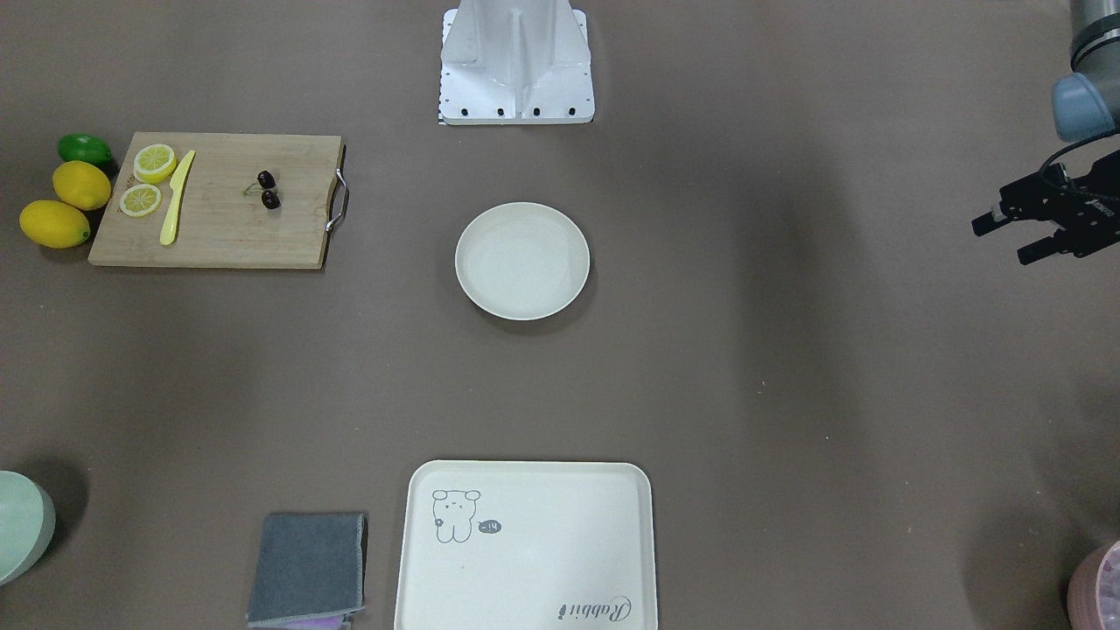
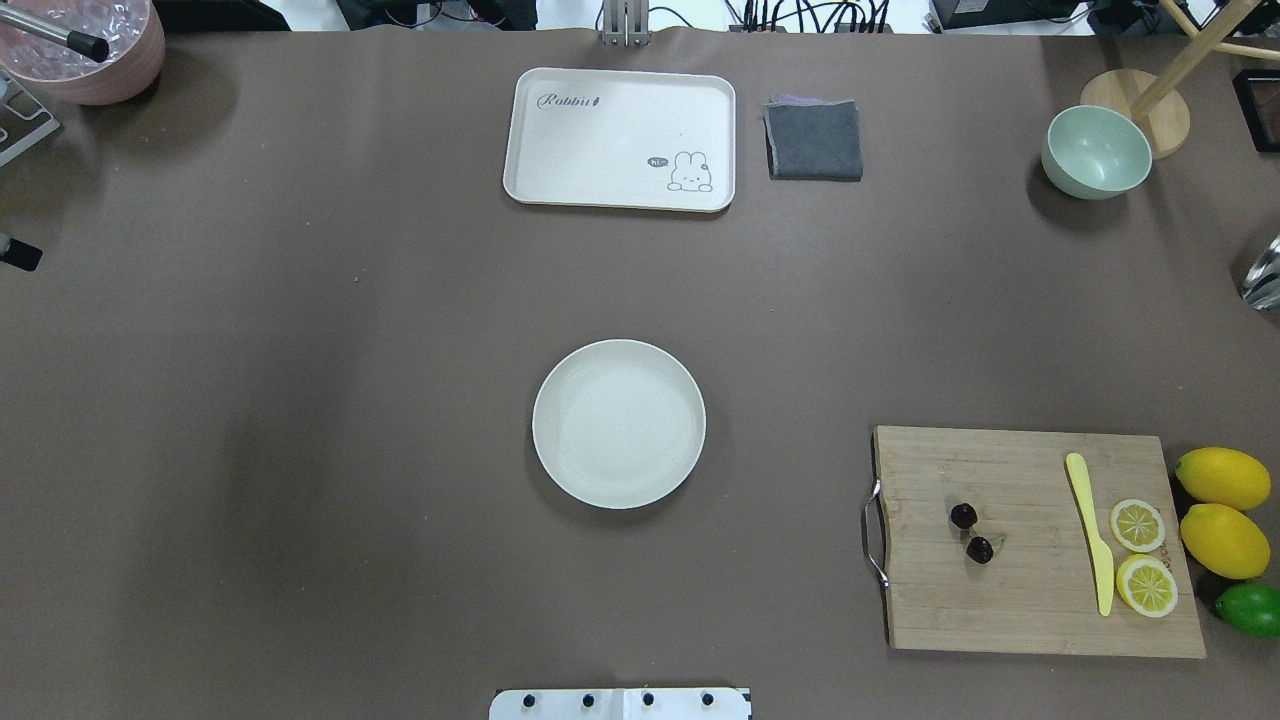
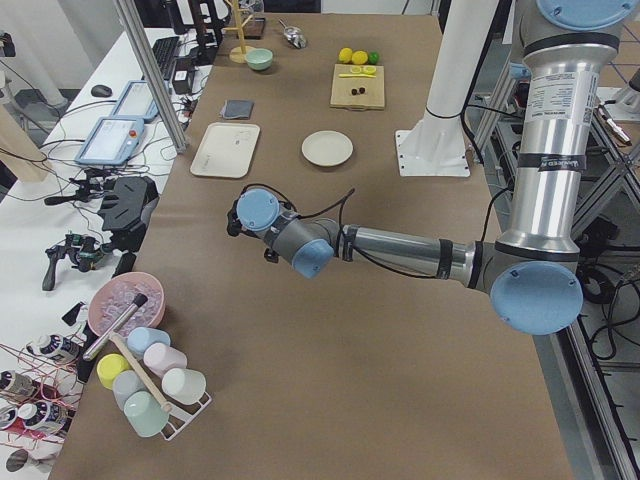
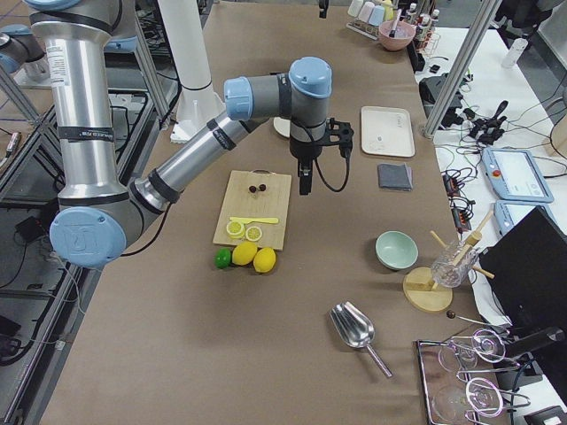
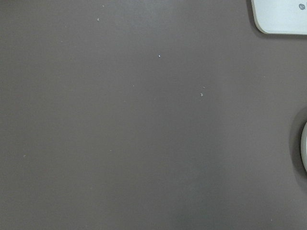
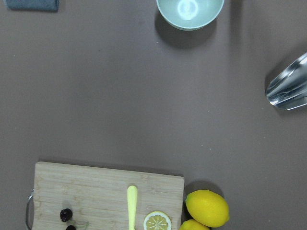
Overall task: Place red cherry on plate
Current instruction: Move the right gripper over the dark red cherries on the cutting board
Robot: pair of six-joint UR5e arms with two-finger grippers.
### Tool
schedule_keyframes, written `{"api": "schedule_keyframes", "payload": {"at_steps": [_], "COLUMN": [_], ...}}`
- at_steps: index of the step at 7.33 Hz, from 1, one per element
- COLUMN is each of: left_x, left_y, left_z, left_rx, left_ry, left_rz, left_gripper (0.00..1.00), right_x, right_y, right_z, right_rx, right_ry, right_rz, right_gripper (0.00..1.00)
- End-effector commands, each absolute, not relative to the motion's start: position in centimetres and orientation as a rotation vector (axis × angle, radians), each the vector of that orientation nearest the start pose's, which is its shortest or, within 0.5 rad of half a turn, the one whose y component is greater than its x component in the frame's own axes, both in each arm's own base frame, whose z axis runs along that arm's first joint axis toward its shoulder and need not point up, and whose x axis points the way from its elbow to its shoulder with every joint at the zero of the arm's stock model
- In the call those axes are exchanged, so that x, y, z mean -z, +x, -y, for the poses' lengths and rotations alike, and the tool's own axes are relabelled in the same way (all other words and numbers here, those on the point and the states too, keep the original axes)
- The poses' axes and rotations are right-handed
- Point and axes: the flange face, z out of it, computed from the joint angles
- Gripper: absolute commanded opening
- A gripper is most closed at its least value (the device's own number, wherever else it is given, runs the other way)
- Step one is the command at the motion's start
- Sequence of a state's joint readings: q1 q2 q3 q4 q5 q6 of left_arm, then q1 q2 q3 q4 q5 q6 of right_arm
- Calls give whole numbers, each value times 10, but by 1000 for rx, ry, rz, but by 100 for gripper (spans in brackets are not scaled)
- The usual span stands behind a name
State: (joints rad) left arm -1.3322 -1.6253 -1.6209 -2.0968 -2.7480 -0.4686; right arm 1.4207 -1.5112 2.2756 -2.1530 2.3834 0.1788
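The red cherry is a dark pair joined by thin stems. It lies on the wooden cutting board, also seen in the overhead view and low in the right wrist view. The empty cream plate sits mid-table, well apart from the board. My left gripper hovers open and empty at the table's far side from the board. My right gripper hangs above the table just beyond the board; it is open and empty.
On the board lie a yellow knife and two lemon slices; two lemons and a lime sit beside it. Farther off are a cream tray, grey cloth, mint bowl, metal scoop and pink bowl.
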Motion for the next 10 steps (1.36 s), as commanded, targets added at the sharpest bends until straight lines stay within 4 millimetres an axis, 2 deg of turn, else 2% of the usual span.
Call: {"api": "schedule_keyframes", "payload": {"at_steps": [1, 2, 3, 5, 8, 9, 10], "left_x": [-516, -512, -509, -509, -509, -508, -507], "left_y": [84, 87, 88, 88, 87, 87, 86], "left_z": [514, 517, 519, 519, 520, 521, 522], "left_rx": [-176, -185, -189, -187, -185, -185, -182], "left_ry": [128, 132, 135, 135, 136, 138, 143], "left_rz": [-1253, -1254, -1255, -1255, -1254, -1253, -1250], "left_gripper": [98, 98, 98, 98, 98, 98, 98], "right_x": [-317, -294, -282, -278, -286, -292, -307], "right_y": [-52, -78, -106, -158, -211, -233, -256], "right_z": [372, 342, 326, 311, 288, 287, 292], "right_rx": [37, 43, 57, 49, 37, 21, 13], "right_ry": [8, -1, -19, -22, -8, -13, 0], "right_rz": [845, 826, 808, 755, 682, 687, 668], "right_gripper": [100, 100, 100, 100, 100, 100, 100]}}
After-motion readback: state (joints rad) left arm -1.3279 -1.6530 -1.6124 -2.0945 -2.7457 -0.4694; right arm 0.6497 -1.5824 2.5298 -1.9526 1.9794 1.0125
